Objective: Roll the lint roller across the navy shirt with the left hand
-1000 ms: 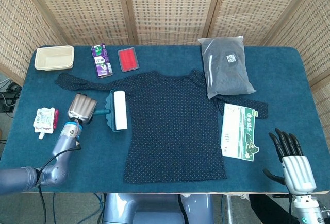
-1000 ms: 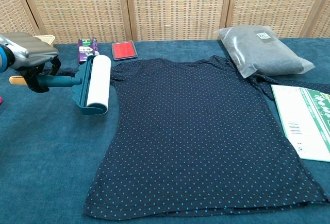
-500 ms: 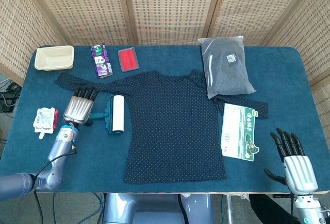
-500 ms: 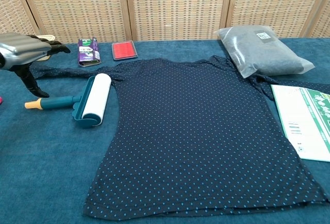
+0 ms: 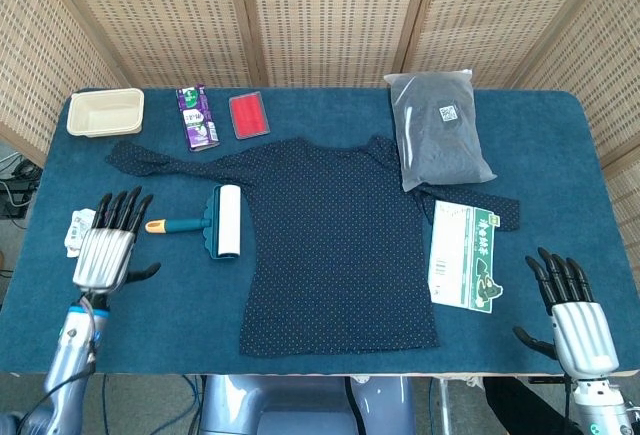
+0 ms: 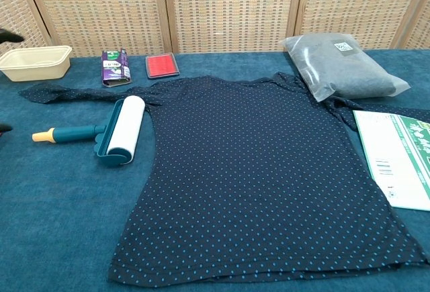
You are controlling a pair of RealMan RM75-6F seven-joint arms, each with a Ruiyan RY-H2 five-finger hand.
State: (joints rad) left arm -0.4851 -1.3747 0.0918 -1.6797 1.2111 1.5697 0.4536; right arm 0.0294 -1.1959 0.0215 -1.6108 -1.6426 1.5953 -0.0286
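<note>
The navy dotted shirt (image 5: 335, 245) (image 6: 262, 171) lies flat across the middle of the table. A lint roller (image 5: 218, 221) (image 6: 114, 131) with a white drum, teal frame and yellow-tipped handle rests on the cloth just left of the shirt's edge, handle pointing left. My left hand (image 5: 105, 245) hovers open at the front left, fingers spread, well apart from the handle. In the chest view only its dark fingertips (image 6: 8, 35) show at the left edge. My right hand (image 5: 570, 310) stays open near the front right corner, holding nothing.
At the back stand a beige tray (image 5: 105, 112), a purple packet (image 5: 197, 116), a red case (image 5: 249, 115) and a grey bagged parcel (image 5: 437, 126). A green-and-white leaflet (image 5: 464, 255) lies right of the shirt. A small pouch (image 5: 78, 230) sits beside my left hand.
My left hand let go of the lint roller, which now lies on the table, and drew back toward the front left with its fingers spread. The right hand barely moved.
</note>
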